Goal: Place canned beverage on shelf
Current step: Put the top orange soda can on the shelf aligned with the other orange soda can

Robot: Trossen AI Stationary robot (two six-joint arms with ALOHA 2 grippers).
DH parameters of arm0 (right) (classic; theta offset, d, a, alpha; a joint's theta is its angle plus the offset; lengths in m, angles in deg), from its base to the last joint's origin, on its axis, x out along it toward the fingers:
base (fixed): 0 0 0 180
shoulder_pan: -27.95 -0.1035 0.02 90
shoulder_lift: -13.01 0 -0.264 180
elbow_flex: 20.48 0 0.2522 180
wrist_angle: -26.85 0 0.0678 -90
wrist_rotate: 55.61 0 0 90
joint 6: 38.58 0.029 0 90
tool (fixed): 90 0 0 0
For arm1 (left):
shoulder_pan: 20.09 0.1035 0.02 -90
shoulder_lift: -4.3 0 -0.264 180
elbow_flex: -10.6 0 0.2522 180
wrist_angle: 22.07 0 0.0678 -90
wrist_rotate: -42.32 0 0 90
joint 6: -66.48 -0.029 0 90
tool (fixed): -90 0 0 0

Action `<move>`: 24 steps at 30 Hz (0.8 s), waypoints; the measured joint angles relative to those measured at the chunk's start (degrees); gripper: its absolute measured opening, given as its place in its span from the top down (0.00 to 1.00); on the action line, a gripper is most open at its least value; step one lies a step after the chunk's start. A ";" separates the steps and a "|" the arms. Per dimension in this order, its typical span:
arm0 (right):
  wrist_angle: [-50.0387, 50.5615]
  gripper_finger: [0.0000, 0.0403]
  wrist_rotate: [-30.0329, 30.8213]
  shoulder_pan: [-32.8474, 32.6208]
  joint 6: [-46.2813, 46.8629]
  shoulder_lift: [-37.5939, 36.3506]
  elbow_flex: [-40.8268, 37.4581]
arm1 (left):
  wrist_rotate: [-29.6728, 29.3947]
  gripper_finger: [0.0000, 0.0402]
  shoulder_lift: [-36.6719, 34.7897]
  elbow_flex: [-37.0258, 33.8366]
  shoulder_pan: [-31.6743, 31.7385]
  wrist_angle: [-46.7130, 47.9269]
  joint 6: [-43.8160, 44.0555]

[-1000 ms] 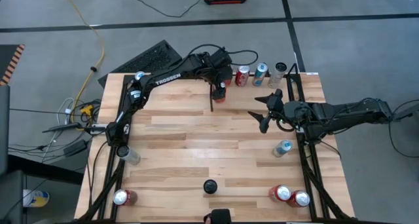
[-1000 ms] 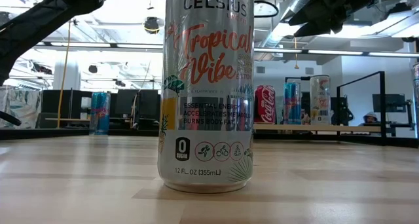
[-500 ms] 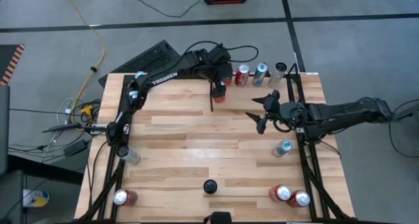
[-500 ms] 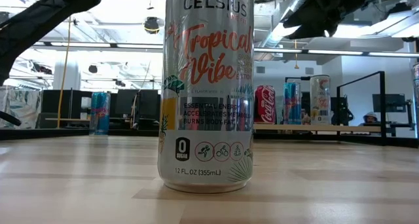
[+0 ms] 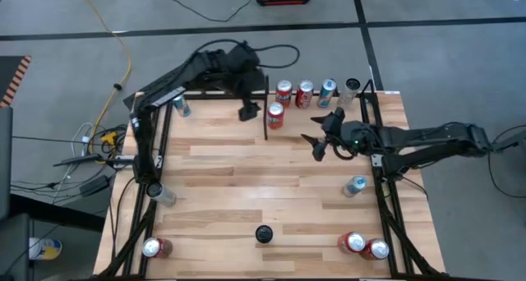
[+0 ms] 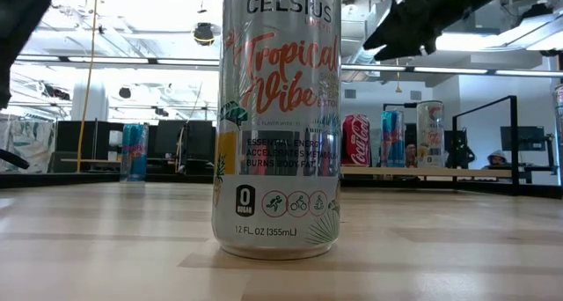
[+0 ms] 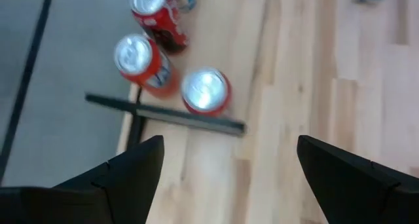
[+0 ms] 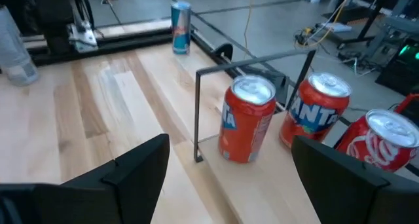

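Note:
A red can point(image 5: 275, 114) stands upright on the wood shelf point(image 5: 316, 112), right beside the thin black divider bar point(image 5: 265, 121). Behind it stand an orange can point(image 5: 284, 91), a red cola can point(image 5: 305, 94) and two more. My left gripper point(image 5: 249, 112) hangs open above the table's far edge, just left of the divider, holding nothing; its wrist view looks down on the red can point(image 7: 205, 91). My right gripper point(image 5: 316, 146) hovers open right of the red can point(image 8: 247, 119), pointing at it, apart from it.
A tall Celsius can point(image 6: 280, 116) stands near the front edge point(image 5: 263, 233). Loose cans stand at the right point(image 5: 355, 185), front right point(image 5: 352, 242), front left point(image 5: 154, 247) and far left point(image 5: 181, 106). The black tube frame point(image 5: 380, 182) bounds the table's right side.
My left gripper has risen and drawn back toward the table's far left, off the red can, which stays standing beside the divider. The orange can behind it has come into view. My right gripper has moved a little toward the table's left, nearer the red can.

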 joint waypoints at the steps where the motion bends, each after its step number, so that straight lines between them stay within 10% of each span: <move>1: -0.17 0.14 -0.47 0.38 0.00 0.59 0.00 | -0.21 0.17 -1.62 -1.81 -0.50 0.13 0.36; 9: -5.33 0.14 -1.66 2.82 -0.13 5.26 0.00 | -4.11 0.17 -23.21 -33.28 -4.45 -14.95 4.66; 18: -13.86 0.14 -1.68 6.39 -0.73 11.76 0.00 | -4.68 0.17 -54.30 -78.00 -8.48 -58.12 10.95; 24: -15.50 0.14 -4.82 8.96 -0.47 12.65 0.99 | -11.00 0.17 -69.28 -94.70 -8.67 -75.03 13.56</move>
